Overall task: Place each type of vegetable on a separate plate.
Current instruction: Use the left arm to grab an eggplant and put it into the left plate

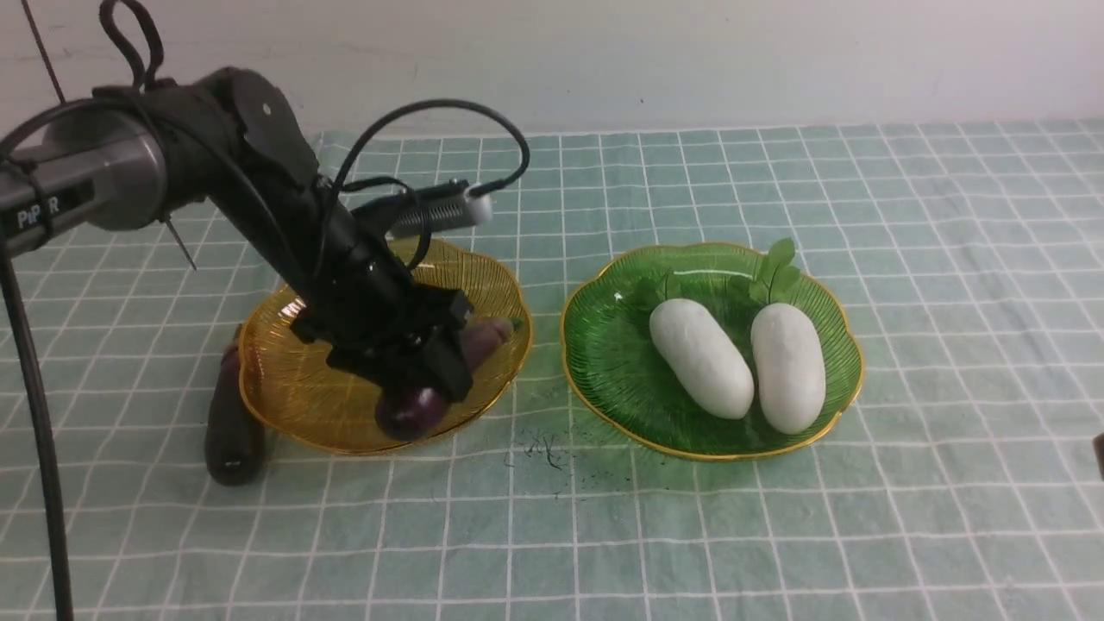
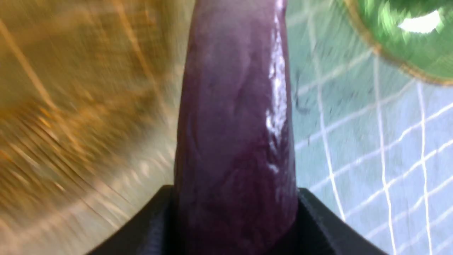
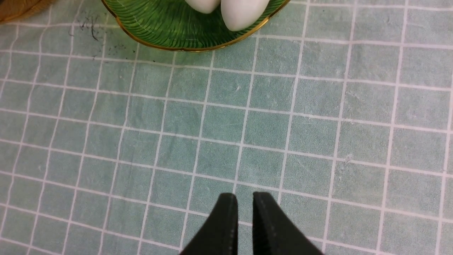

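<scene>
Held nearest the left wrist camera, one eggplant (image 2: 235,124) fills our left end effector (image 2: 236,212), over the amber plate (image 1: 302,379). Another eggplant (image 1: 234,423) lies left of it; right, the green plate (image 1: 604,354) bears both radishes (image 1: 703,358). Our right end effector (image 3: 245,198) stands narrowly parted.

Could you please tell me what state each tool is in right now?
Left tool: closed on a dark purple eggplant.
Right tool: open just slightly, holding nothing.

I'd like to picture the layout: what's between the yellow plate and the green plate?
Just tablecloth with scattered dark specks, in the front view.
</scene>
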Available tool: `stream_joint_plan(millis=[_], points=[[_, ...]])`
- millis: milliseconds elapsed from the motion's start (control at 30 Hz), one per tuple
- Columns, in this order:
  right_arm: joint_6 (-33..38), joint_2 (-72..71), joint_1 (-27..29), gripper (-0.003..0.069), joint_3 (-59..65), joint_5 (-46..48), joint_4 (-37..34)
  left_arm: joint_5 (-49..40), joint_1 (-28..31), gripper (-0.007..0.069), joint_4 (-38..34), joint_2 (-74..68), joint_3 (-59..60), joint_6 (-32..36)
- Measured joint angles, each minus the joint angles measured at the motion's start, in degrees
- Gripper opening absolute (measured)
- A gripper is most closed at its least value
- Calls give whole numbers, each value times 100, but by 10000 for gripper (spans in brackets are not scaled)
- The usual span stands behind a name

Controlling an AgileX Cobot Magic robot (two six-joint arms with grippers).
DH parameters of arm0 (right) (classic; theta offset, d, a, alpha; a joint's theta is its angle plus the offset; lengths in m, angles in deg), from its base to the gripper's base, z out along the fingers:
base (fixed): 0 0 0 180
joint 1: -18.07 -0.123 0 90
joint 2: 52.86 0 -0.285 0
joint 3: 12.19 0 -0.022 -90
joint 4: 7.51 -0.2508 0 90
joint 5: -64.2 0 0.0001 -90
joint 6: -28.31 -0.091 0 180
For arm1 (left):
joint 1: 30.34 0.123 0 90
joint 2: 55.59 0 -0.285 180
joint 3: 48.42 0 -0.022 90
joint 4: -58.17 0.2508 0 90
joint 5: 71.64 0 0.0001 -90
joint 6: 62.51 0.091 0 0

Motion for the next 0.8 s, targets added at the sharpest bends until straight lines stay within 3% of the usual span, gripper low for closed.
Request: stream_joint_plan(millis=[333,533,800], points=[[18,0,0,55,0,-22,2,1396,0,355,408,-378,-229,-475],[23,0,0,55,0,-22,2,1164,0,355,386,-935,-217,-954],[66,0,0,55,0,-22,2,374,-63,353,-53,-1038,-257,-961]])
